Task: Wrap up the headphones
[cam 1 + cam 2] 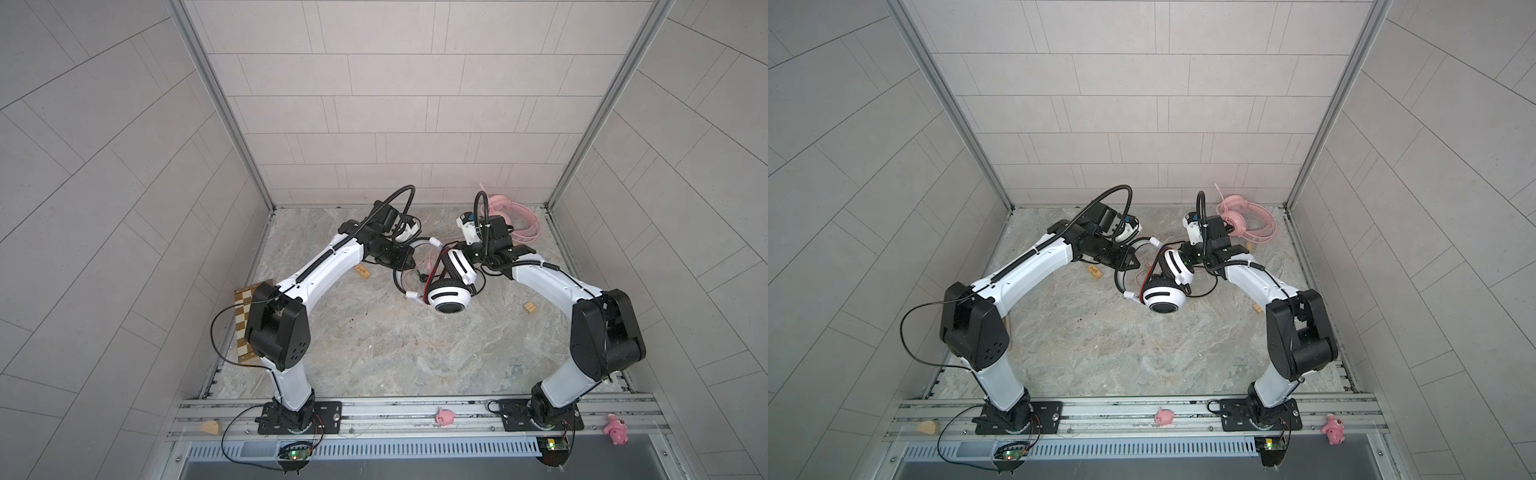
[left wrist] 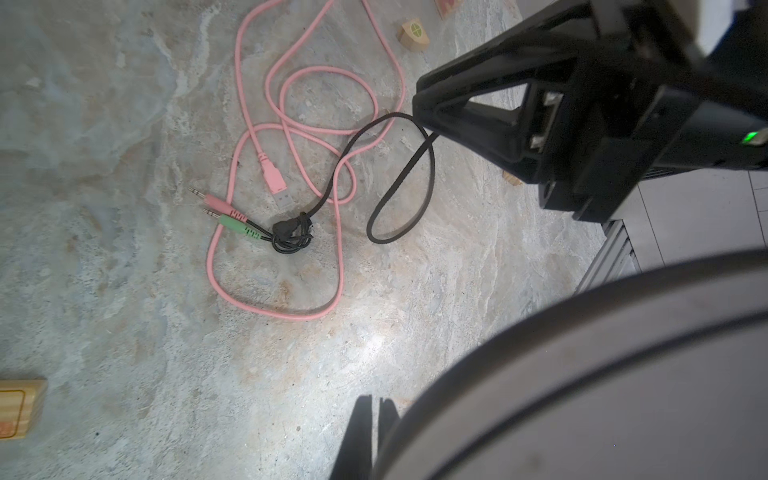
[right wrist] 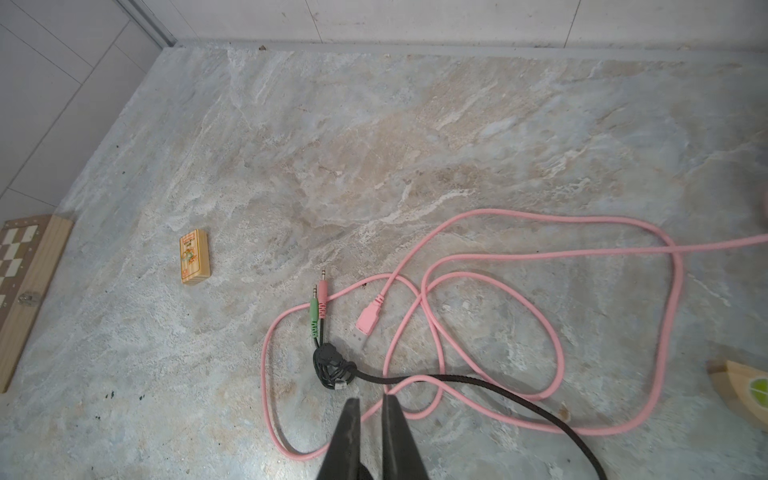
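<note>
The white headphones [image 1: 450, 297] with black stripes are held up above mid-table. Their band [image 2: 582, 374] curves close across my left gripper [image 2: 376, 401], which is shut on it. My right gripper [image 3: 371, 401] hovers beside the upper earcup [image 1: 459, 266]. Its jaws stand a narrow gap apart with the black cable between them. The black cable [image 3: 478, 384] runs from those jaws to a knotted bundle with green and pink plugs [image 3: 318, 309]. The pink headphones [image 1: 511, 216] lie at the back right. Their pink cable [image 3: 540, 332] sprawls in loops under the black one.
A printed wooden block [image 3: 194, 257] lies left of the cables and a chessboard box [image 1: 245, 324] sits at the table's left edge. A small wooden block [image 1: 530, 307] is near the right arm, a wedge [image 3: 744, 395] nearby. Pink pig toys [image 1: 444, 417] rest on the front rail.
</note>
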Controlling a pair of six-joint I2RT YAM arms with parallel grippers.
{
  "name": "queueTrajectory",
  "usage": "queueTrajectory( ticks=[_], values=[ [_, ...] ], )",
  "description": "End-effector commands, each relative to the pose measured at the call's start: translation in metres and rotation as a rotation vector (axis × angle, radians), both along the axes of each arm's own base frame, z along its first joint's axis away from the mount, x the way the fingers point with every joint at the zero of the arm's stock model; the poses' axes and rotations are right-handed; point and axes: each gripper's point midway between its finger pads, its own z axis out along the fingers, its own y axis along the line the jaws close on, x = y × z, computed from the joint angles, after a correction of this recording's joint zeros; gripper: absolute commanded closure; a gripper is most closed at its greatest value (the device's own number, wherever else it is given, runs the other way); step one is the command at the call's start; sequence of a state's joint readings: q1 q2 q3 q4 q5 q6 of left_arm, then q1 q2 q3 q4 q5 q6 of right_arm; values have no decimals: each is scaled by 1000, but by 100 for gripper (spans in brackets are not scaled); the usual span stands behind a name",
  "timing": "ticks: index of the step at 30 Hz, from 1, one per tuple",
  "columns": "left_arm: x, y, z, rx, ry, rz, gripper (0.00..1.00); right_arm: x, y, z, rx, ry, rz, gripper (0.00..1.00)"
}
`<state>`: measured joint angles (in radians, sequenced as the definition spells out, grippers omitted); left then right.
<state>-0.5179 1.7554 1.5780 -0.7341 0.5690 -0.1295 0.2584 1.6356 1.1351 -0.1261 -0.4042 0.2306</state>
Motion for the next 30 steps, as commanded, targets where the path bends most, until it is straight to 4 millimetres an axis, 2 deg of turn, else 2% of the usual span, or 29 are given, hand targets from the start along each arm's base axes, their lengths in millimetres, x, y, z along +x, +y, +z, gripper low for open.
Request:
queueTrajectory(
  ticks=[1, 5, 7, 9, 11, 13, 18, 26, 30],
  values=[
    [-3, 0, 42, -81, -102, -8, 100, 11, 13, -27, 105, 40, 5, 86],
    [3, 9, 51, -92, -136, 21, 100, 24, 37, -52, 241, 112, 21, 83],
    [6, 13, 55, -114, -145, 38, 100, 29, 48, -59, 293, 111, 22, 83],
    [10, 17, 59, -138, -158, 60, 100, 32, 67, -65, 344, 98, 52, 80],
    [15, 21, 61, -159, -177, 85, 100, 35, 87, -74, 365, 110, 75, 78],
    [18, 26, 60, -148, -190, 100, 100, 36, 97, -81, 358, 123, 86, 77],
    [21, 33, 63, -148, -187, 116, 100, 36, 93, -87, 315, 108, 76, 71],
    [28, 50, 77, -171, -223, 169, 100, 37, 106, -92, 291, 59, 181, 55],
    [33, 56, 84, -216, -224, 194, 100, 44, 103, -91, 232, 30, 190, 53]
  ],
)
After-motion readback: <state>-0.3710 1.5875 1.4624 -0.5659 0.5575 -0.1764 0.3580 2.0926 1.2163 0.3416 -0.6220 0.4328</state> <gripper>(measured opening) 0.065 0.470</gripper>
